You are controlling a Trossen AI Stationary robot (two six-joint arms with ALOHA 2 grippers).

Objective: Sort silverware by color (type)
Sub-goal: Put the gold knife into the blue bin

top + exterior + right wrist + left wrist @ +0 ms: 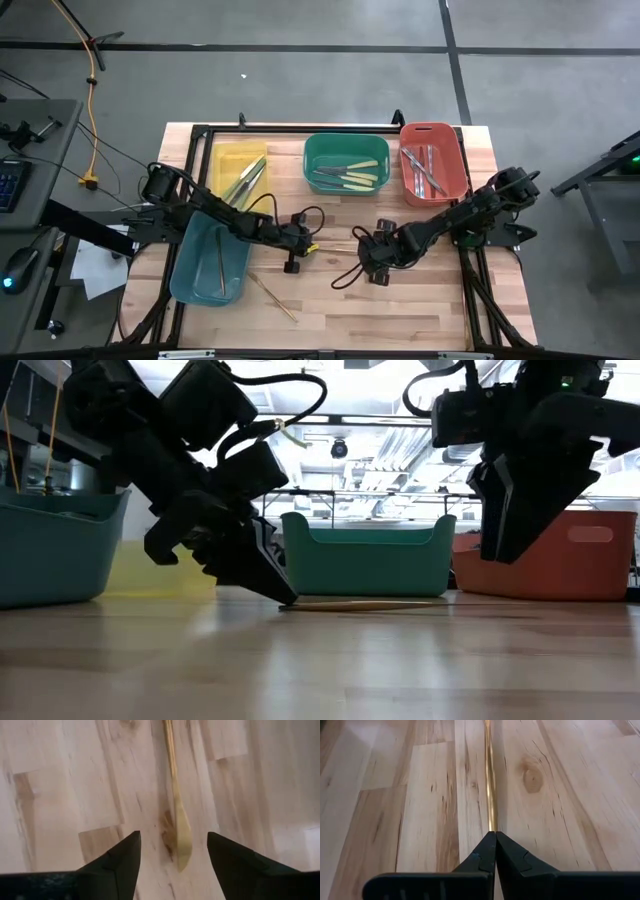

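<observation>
You have a pale wooden desk (pixel 420 300) with four bins: yellow bin (pixel 226 160), green bin (pixel 346 150) and red bin (pixel 452 180) along the far edge. The teal bin (pixel 192 272) sits nearer, just below the yellow one.

Gold utensil (pixel 491 785) far end cut off at left wrist frame edge; near end hidden behind left gripper (pixel 495 836).
</observation>
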